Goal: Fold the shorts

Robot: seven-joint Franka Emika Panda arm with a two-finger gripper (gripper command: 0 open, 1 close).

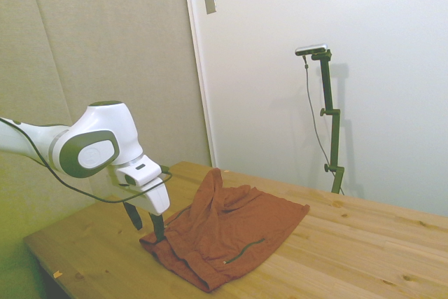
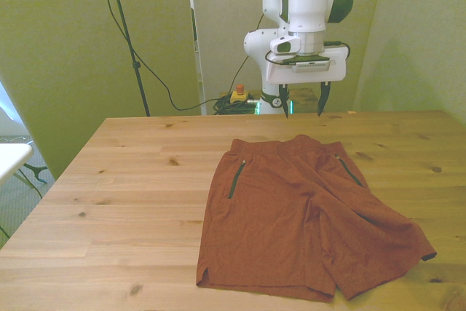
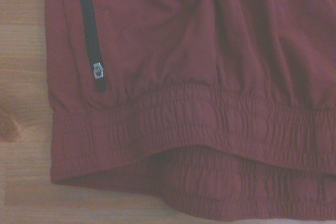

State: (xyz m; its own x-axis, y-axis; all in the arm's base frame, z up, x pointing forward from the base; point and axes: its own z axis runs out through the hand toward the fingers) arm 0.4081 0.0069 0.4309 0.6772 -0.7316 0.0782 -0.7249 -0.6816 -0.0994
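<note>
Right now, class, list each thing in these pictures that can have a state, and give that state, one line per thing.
shorts: spread out on the table, not yet folded, wrinkled, waistband toward the robot.
pocket zip: closed, its pull near the waistband.
gripper: open, holding nothing, above the table near the waistband of the shorts.
table: bare wood apart from the shorts.

The tabletop (image 2: 131, 180) was pale knotty wood planks. In the side view a beige padded wall panel (image 1: 105, 40) met a plain white wall (image 1: 364, 26), which carried a small grey plate (image 1: 210, 1). In the front view, yellowish-green panels (image 2: 58, 41) stood behind, with black cables (image 2: 226, 103) on the floor.
</note>
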